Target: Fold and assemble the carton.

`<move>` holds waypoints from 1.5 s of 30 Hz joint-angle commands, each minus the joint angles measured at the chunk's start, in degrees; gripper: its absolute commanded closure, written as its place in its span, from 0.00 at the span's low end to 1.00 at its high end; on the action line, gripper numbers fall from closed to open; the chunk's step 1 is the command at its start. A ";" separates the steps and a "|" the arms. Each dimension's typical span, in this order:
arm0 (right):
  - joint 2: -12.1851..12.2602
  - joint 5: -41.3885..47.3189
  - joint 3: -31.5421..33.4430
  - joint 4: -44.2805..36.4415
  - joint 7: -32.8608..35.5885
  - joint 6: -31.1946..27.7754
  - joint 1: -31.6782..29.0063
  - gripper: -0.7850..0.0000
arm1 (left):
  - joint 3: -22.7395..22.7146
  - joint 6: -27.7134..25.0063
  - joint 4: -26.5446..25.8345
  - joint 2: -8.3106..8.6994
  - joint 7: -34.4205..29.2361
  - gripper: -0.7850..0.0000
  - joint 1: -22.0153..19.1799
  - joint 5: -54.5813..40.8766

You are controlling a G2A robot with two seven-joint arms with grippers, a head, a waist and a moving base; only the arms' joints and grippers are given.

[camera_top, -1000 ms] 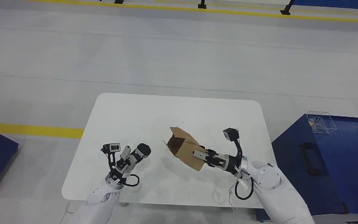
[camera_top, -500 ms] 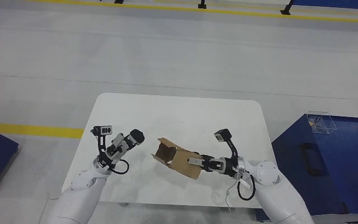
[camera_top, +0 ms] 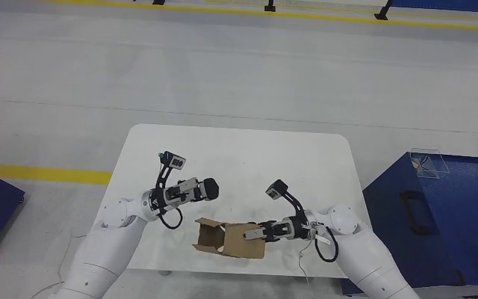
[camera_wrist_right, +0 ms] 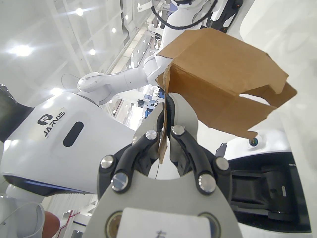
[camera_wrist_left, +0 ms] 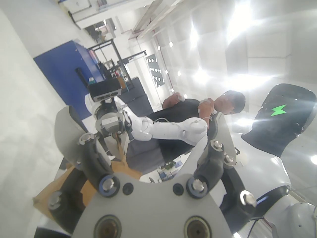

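Observation:
A brown carton [camera_top: 228, 239], partly unfolded with loose flaps, hangs over the front part of the white table [camera_top: 149, 149]. My right gripper [camera_top: 254, 233] holds it from the right. In the right wrist view that gripper [camera_wrist_right: 164, 125] is shut on a thin flap, and the carton's body [camera_wrist_right: 223, 80] juts out beyond the fingers. My left gripper [camera_top: 211, 189] hovers above the table behind the carton, apart from it. It stands open [camera_wrist_left: 146, 130] with nothing between its wide-spread fingers, and the carton [camera_wrist_left: 45, 192] lies beside one finger.
A blue cabinet [camera_top: 426, 217] stands off the table's right side with a clear plastic box [camera_top: 427, 161] on top. The table's back half is bare white surface. A yellow line [camera_top: 52, 175] runs on the floor to the left.
The right gripper has carried the carton left and down toward the table's front edge. The left arm has swung in from the front left corner toward the table's middle.

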 commanded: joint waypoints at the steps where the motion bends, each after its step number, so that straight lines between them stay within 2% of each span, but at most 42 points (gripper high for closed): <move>1: -0.10 0.33 0.12 0.76 0.02 -0.26 0.61 1.00 | 1.58 3.74 2.50 -0.40 -3.37 0.00 -1.24 -1.90; 3: -0.18 0.31 0.18 1.18 -0.04 -0.40 0.97 1.00 | 2.61 8.93 5.44 -0.87 -5.26 0.00 -3.02 -4.74; 7: -0.22 1.44 0.69 1.27 0.26 -0.20 1.15 1.00 | 4.49 12.77 9.77 -1.88 -9.63 0.00 -5.41 -8.00; 10: -0.19 1.53 1.20 1.36 0.02 -0.29 1.12 1.00 | 5.62 15.78 11.62 -2.60 -14.89 0.00 -5.97 -11.69; 14: -0.19 1.68 1.67 1.04 -0.14 -0.28 1.14 1.00 | 7.12 17.49 11.09 -3.03 -14.89 0.00 -5.69 -13.51; 19: -0.14 1.73 2.49 0.25 -0.84 -0.44 0.91 1.00 | 7.81 16.51 10.00 -2.71 -14.89 0.00 -4.86 -13.03; 22: -0.16 1.42 2.70 -0.06 -1.95 -0.39 0.70 1.00 | 6.30 13.87 9.67 -2.44 -13.83 0.00 -4.57 -12.98; 30: -0.16 1.42 2.70 -0.06 -1.95 -0.39 0.70 1.00 | 6.30 13.87 9.67 -2.44 -13.83 0.00 -4.57 -12.98; 34: 0.19 -2.76 4.54 -1.85 -6.67 -2.37 -0.37 1.00 | 6.30 13.87 9.67 -2.44 -13.83 0.00 -4.57 -12.98; 36: 0.51 -5.03 5.54 -3.01 -7.76 -2.62 -1.22 1.00 | 5.68 10.42 8.78 -1.94 -10.20 0.00 -4.58 -6.78; 38: 0.81 -5.97 6.49 -4.18 -7.95 -1.97 -1.84 1.00 | 4.85 9.74 6.11 -1.20 -8.12 0.00 -4.01 -0.96; 45: 1.74 -8.66 9.41 -6.70 -7.70 -2.04 -3.96 1.00 | -0.56 13.26 -4.76 1.80 -6.07 0.00 -0.51 12.84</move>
